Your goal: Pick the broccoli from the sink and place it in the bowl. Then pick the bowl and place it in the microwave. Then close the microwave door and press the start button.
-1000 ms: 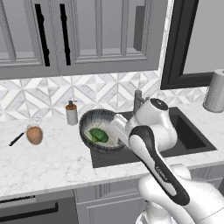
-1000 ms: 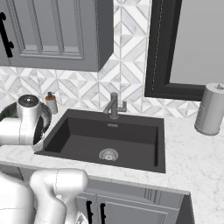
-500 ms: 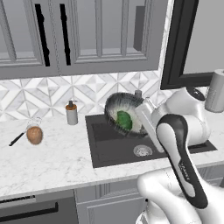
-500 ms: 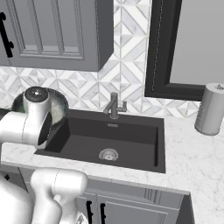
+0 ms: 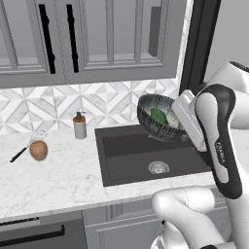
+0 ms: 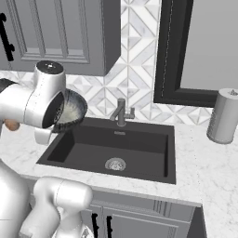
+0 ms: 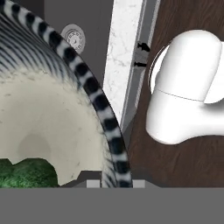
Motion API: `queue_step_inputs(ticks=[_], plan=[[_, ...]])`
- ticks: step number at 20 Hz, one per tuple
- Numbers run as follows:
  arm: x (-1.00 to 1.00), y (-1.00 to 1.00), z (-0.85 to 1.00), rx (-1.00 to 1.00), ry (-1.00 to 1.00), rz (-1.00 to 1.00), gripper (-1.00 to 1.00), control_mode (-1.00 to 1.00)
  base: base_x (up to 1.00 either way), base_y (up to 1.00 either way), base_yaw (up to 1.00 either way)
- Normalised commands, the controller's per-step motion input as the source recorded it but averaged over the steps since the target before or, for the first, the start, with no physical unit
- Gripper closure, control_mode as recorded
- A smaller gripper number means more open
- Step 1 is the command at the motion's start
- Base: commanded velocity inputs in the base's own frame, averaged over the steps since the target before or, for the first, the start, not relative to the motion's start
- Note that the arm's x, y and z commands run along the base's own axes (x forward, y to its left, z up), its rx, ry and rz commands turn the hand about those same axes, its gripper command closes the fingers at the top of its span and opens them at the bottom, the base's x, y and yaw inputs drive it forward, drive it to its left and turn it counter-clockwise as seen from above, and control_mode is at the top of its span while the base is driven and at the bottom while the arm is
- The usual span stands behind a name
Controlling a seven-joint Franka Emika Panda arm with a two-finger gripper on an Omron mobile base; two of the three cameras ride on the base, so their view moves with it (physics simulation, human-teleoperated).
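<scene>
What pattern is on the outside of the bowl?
The bowl has dark and pale stripes around its outside, clearest in the hand view.

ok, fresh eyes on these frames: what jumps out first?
The white arm's gripper holds a wide striped blue-grey bowl in the air above the dark grey rectangular sink, tilted, with the small green broccoli floret inside it. On the marble counter to the left lie a round brown-orange item, a black-handled utensil and a small bottle.
</scene>
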Motion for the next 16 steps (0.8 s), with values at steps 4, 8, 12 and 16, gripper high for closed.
queue_step_inputs(ticks=[4, 8, 12, 16], plan=[[-0.30, -0.28, 0.19, 0.00, 0.06, -0.14, 1.00, -1.00, 0.00, 0.00, 0.00], [-0.23, -0.17, 0.07, 0.00, 0.02, -0.14, 1.00, -1.00, 0.00, 0.00, 0.00], [-0.09, -0.01, 0.00, -0.12, 0.00, -0.14, 1.00, -1.00, 0.00, 0.00, 0.00], [-0.09, 0.00, 0.01, -0.21, 0.00, -0.07, 1.00, -1.00, 0.00, 0.00, 0.00]])
